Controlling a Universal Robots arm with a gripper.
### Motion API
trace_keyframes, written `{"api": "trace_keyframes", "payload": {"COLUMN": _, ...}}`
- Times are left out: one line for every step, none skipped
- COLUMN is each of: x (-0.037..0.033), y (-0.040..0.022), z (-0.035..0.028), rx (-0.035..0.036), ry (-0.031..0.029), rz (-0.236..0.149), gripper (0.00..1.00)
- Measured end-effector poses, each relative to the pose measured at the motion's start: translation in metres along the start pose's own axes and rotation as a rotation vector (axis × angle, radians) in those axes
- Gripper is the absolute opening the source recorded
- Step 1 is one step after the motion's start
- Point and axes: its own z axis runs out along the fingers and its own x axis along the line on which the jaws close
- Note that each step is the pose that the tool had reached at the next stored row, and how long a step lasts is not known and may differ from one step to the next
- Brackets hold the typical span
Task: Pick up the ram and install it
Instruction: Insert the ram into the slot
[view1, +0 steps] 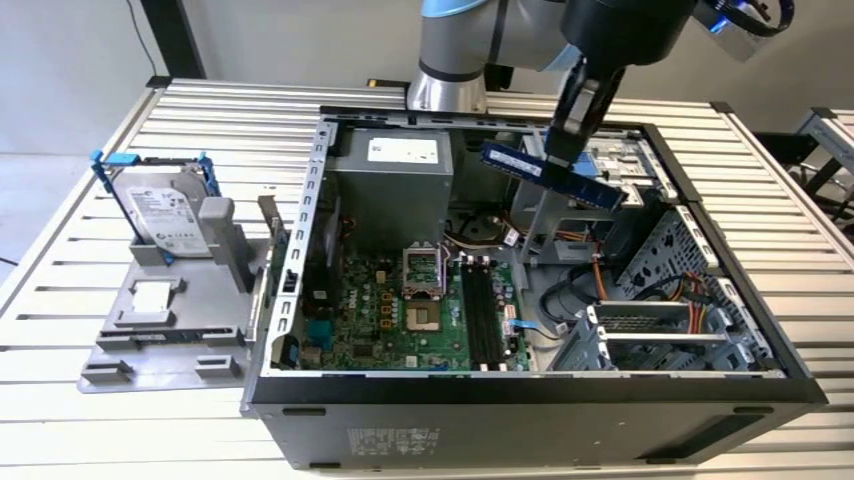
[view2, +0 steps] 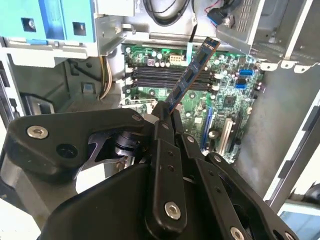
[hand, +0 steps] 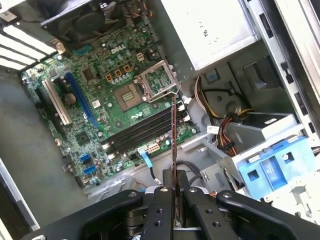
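Arm observed over the open computer case (view1: 534, 390); case lying on the slatted bench (view1: 80, 180) with its open side up.

Jaws closed narrow on the ram (view1: 551, 172); the stick is clamped edge-on between the fingertips, with a long part projecting beyond them in both wrist views (view2: 192, 75) (hand: 173, 130).

Ram held in the air above the case interior, tilted, over the metal drive cage (view1: 641, 330) on the side of the case at the exterior view's right; not touching any part of the case.

Motherboard (view1: 387, 310) seen flat on the case floor below; the black memory slots (view1: 483, 315) lie side by side next to the processor socket (view1: 424, 290); ram well apart from the slots and not yet seated.

Power supply (view1: 387, 170) noted at the case wall nearest the arm's base.

Hard drive (view1: 167, 215) in its blue bracket noted standing on a grey holder (view1: 154, 340), outside the case, near the bench edge at the exterior view's left.
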Motion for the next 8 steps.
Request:
{"api": "trace_keyframes", "payload": {"x": 0.0, "y": 0.0, "z": 0.0, "rx": 0.0002, "ry": -0.0004, "rz": 0.016, "gripper": 0.0}}
{"api": "trace_keyframes", "payload": {"x": 0.0, "y": 0.0, "z": 0.0, "rx": 0.0005, "ry": -0.0009, "rz": 0.03, "gripper": 0.0}}
{"api": "trace_keyframes", "payload": {"x": 0.0, "y": 0.0, "z": 0.0, "rx": 0.0007, "ry": -0.0013, "rz": 0.045, "gripper": 0.0}}
{"api": "trace_keyframes", "payload": {"x": 0.0, "y": 0.0, "z": 0.0, "rx": 0.0009, "ry": -0.0017, "rz": 0.06, "gripper": 0.0}}
{"api": "trace_keyframes", "payload": {"x": 0.0, "y": 0.0, "z": 0.0, "rx": 0.0011, "ry": -0.0022, "rz": 0.076, "gripper": 0.0}}
{"api": "trace_keyframes", "payload": {"x": 0.0, "y": 0.0, "z": 0.0, "rx": 0.0013, "ry": -0.0026, "rz": 0.09, "gripper": 0.0}}
{"api": "trace_keyframes", "payload": {"x": 0.0, "y": 0.0, "z": 0.0, "rx": 0.0015, "ry": -0.003, "rz": 0.105, "gripper": 0.0}}
{"api": "trace_keyframes", "payload": {"x": 0.0, "y": 0.0, "z": 0.0, "rx": 0.0017, "ry": -0.0034, "rz": 0.119, "gripper": 0.0}}
